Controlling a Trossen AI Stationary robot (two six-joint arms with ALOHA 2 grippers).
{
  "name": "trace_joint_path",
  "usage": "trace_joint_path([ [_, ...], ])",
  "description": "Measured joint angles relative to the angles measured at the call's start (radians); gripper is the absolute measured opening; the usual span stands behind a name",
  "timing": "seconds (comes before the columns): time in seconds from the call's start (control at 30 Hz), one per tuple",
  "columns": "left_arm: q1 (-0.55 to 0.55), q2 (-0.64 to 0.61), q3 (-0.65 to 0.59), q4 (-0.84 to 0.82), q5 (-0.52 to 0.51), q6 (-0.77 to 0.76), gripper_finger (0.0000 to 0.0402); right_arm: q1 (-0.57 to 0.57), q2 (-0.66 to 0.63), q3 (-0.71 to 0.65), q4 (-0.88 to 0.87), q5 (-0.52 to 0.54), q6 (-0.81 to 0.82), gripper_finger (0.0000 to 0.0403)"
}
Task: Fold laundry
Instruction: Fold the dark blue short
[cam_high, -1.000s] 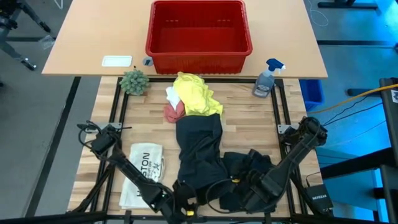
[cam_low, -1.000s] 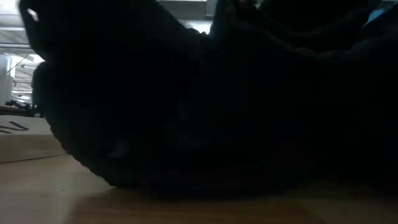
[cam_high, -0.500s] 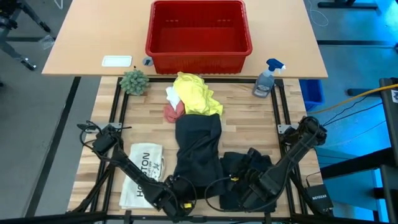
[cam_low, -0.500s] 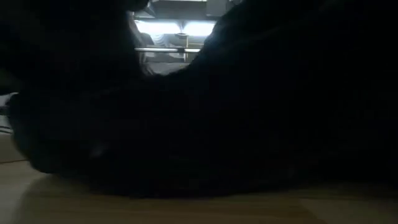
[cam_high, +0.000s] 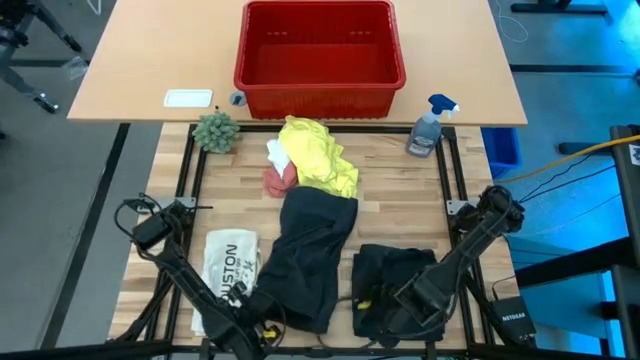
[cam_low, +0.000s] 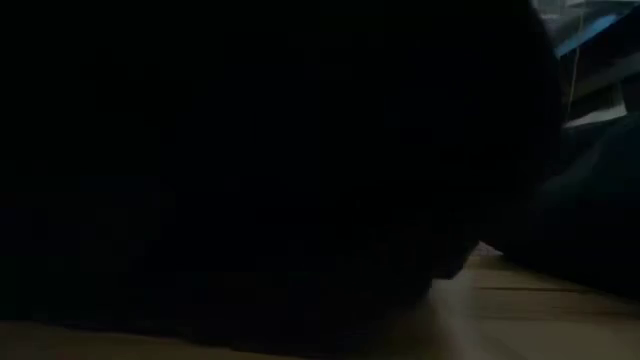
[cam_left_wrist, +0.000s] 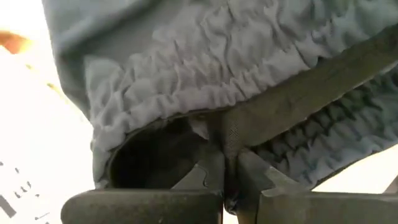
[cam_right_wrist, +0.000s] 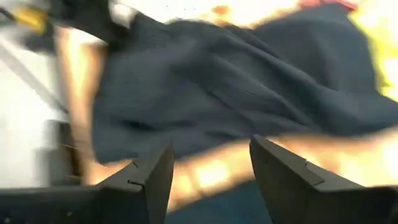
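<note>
Shifted left: black trousers (cam_high: 305, 255), waistband clamped in left gripper (cam_left_wrist: 227, 168); pull evenly. Right gripper (cam_right_wrist: 208, 165) apart, empty.

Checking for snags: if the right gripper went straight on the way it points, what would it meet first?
Probably the black trousers: the open right gripper faces that dark cloth across a bare strip of table; depth is unclear.
</note>
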Motion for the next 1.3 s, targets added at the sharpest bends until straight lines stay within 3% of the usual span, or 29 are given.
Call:
trace_joint_path([
  [0.17, -0.014, -0.001, 0.000, 0.032, -0.008, -0.020, 0.0001, -0.087, 0.028, 0.001, 0.264, -0.088, -0.170, 0.0206],
  [0.37, -0.016, -0.001, 0.000, 0.036, -0.013, -0.022, 0.0001, -0.219, 0.079, 0.000, 0.311, -0.162, -0.247, 0.0184],
  [0.57, -0.014, -0.002, 0.000, 0.040, -0.029, -0.013, 0.0000, -0.419, 0.121, 0.000, 0.415, -0.422, -0.337, 0.0098],
  [0.77, -0.013, -0.002, 0.000, 0.040, -0.035, -0.011, 0.0000, -0.514, 0.173, 0.001, 0.461, -0.680, -0.359, 0.0007],
  [1.07, -0.015, -0.003, 0.000, 0.039, -0.043, -0.009, 0.0000, -0.423, 0.299, 0.000, 0.302, -0.971, -0.425, 0.0002],
  [1.3, -0.022, -0.003, 0.000, 0.038, -0.042, -0.013, 0.0000, -0.264, 0.247, -0.001, -0.028, -0.903, -0.500, 0.0000],
])
